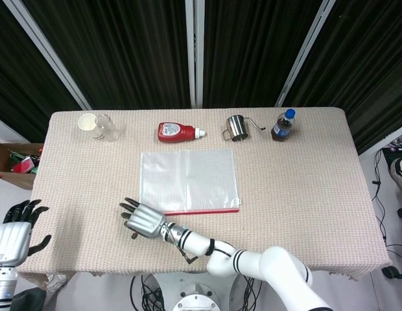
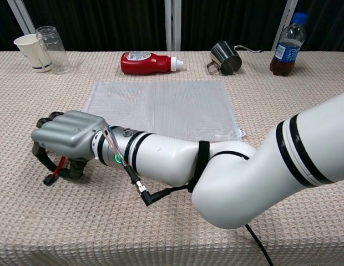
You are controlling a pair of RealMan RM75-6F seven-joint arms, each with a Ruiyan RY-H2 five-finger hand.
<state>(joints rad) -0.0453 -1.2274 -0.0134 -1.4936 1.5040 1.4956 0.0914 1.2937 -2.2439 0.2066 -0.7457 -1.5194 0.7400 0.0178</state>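
Woven beige table (image 1: 298,188), black curtains behind. Left hand (image 1: 13,234) off the table's left edge – fingers spread, empty. Right hand (image 2: 64,136) arched over a red strap (image 2: 54,170), fingertips down around it; grip hidden. Back row: cup (image 2: 29,51), empty jar (image 2: 51,49), ketchup (image 2: 147,62), steel pitcher (image 2: 226,58), bottle (image 2: 286,45) of dark liquid. Mesh pouch (image 2: 161,106) at centre.

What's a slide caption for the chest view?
Right hand arched over a thin red object beside the mesh pouch.

Robot lab, black curtains (image 1: 136,52), cloth-covered test table (image 1: 305,168), floor cables (image 1: 382,188)
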